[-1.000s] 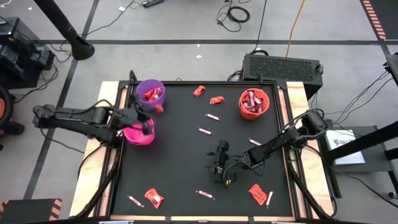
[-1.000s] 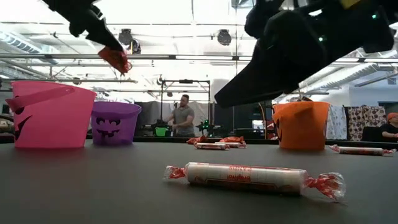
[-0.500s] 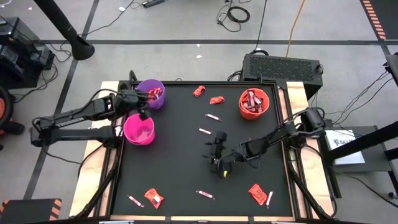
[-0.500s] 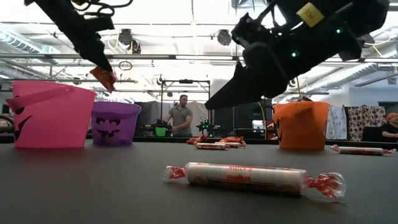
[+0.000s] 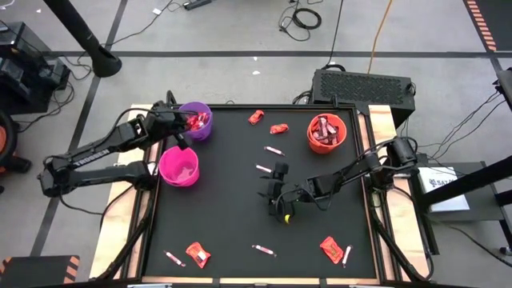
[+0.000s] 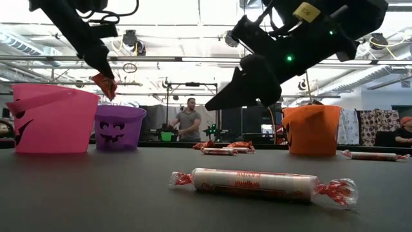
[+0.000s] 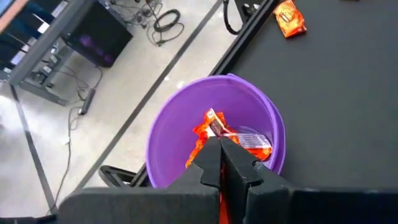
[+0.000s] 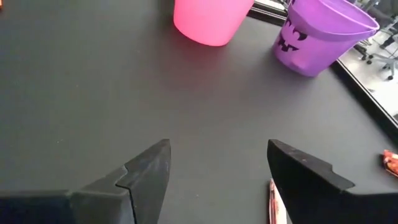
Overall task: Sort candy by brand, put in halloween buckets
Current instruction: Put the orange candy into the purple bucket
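Hovering over the purple bucket (image 7: 186, 134), the left gripper (image 7: 221, 163) pinches a red packet (image 6: 104, 84) — release comes next — while the right gripper (image 8: 217, 171) gapes wide near a pinkish stick (image 8: 273, 202).

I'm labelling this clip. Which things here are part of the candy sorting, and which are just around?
Job:
purple bucket
pink bucket
orange bucket
loose candy
left gripper, shut on a red packet
right gripper, open

Around:
black box
floor cables
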Controlling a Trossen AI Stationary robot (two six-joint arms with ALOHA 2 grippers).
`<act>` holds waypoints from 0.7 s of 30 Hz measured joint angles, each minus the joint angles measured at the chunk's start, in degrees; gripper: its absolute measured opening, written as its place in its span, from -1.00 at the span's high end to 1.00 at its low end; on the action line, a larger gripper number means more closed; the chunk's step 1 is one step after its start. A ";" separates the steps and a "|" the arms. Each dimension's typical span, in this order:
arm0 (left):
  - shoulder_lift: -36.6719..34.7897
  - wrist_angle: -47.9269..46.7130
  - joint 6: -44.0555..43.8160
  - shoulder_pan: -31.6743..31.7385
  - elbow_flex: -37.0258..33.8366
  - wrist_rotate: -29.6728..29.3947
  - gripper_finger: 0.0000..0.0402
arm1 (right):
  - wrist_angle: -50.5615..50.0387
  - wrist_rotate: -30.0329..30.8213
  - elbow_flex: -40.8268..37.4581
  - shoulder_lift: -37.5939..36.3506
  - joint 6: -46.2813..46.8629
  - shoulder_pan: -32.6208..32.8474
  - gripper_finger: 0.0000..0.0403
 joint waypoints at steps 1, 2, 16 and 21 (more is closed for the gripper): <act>0.24 -0.01 0.37 0.55 0.00 0.49 1.00 | 0.00 -0.01 0.00 0.00 -0.20 -0.18 -0.28; 0.54 0.11 0.91 1.18 0.00 0.68 1.00 | 0.04 0.01 0.00 0.00 -0.39 -0.27 -0.28; 10.20 5.53 6.42 8.05 0.00 0.66 0.87 | -3.48 4.65 1.94 -0.02 -0.61 -0.13 -0.28; 10.85 6.84 7.92 7.83 0.00 0.66 0.71 | -4.03 4.66 1.95 -0.02 1.02 -0.17 -0.28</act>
